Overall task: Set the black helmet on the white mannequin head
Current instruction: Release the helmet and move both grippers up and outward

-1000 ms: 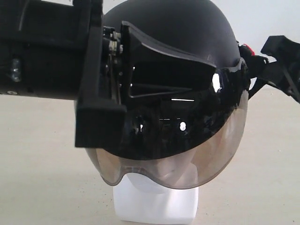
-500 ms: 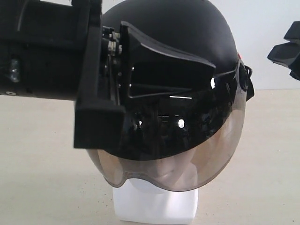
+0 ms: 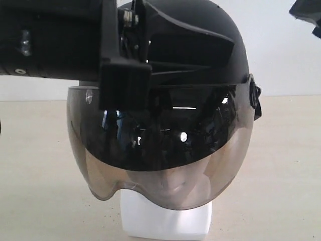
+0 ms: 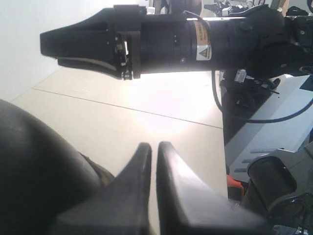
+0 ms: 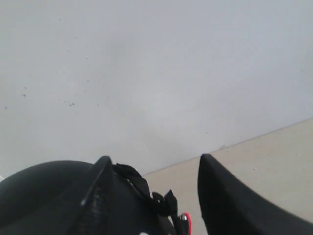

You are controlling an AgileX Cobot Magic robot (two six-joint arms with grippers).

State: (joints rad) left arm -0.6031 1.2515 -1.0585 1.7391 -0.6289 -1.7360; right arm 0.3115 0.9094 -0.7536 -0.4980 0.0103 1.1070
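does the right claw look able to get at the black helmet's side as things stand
Probably yes: the right claw is open and close to the black helmet, by its strap, with nothing between them.

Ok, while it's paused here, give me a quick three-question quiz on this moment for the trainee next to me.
1. True or false: the black helmet sits over the white mannequin head.
2. Pick one. The right gripper has its jaws:
A. shut on the helmet's rim
B. open, holding nothing
C. shut on the mannequin's neck
3. Short answer: which part of the mannequin head shows uncovered below the tinted visor?

Key
1. True.
2. B. In the exterior view it also hangs apart from the helmet.
3. The neck base.
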